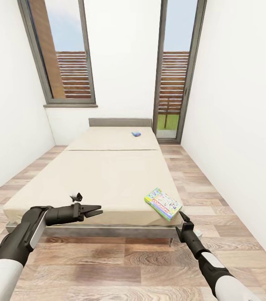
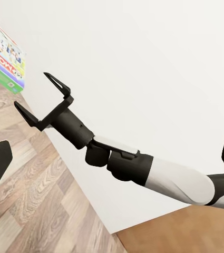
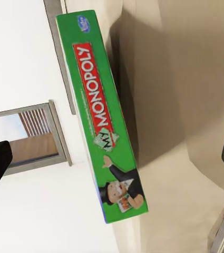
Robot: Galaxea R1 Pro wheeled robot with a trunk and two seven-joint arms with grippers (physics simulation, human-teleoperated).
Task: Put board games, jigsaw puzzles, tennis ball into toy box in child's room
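The bed (image 1: 107, 175) is set lengthwise in the middle of the child's room (image 1: 241, 125), its head against the far wall, with floor (image 1: 120, 267) left bare on both sides and at the foot. A board game (image 1: 163, 203) is laid on the bed's near right corner. A second, small item (image 1: 136, 134) is seen on the bed's far end, right of centre. The left gripper (image 1: 95, 211) is held over the near edge of the bed, left of centre. The right gripper (image 1: 185, 222) is placed just before the board game, jaws spread and apart from it. A window (image 1: 64, 54) is set in the far wall at left, a glass door (image 1: 174, 71) at right.
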